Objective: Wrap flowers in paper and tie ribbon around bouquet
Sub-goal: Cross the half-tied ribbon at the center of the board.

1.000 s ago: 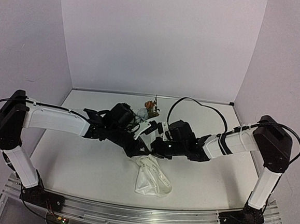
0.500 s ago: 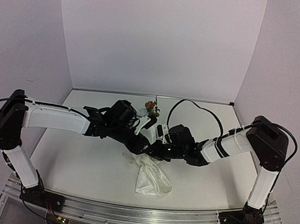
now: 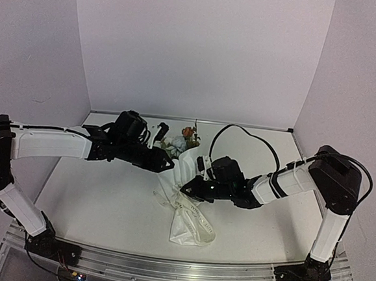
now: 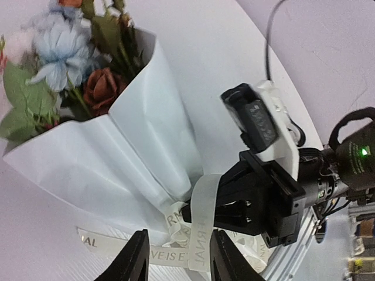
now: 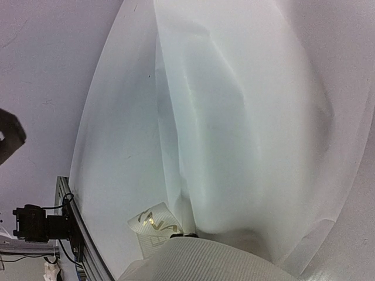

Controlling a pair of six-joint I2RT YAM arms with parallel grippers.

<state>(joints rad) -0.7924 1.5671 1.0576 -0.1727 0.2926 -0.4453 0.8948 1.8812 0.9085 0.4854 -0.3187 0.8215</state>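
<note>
The flowers [image 4: 64,52] show pale blue and rust blooms with green leaves, poking out of the white paper [image 4: 135,152] wrapped round them as a cone. In the top view the flowers [image 3: 187,137] lie at the back and the paper [image 3: 184,169] runs toward me. The cream lettered ribbon [image 4: 202,219] crosses the cone's narrow end and trails on the table [image 3: 193,224]. My left gripper [image 4: 181,263] is open and empty, just short of the ribbon. My right gripper [image 4: 231,208] is shut, with a ribbon loop over its tips. In the right wrist view the ribbon [image 5: 217,263] hides those tips.
The white table [image 3: 105,199] is walled by pale panels at the back and sides. A black cable [image 3: 247,129] arcs over the right arm. The metal rail [image 3: 165,269] runs along the near edge.
My left gripper has opened, let go at the bundle's narrow end and drawn back to the left. The right gripper shifted slightly left and stays shut at the ribbon.
</note>
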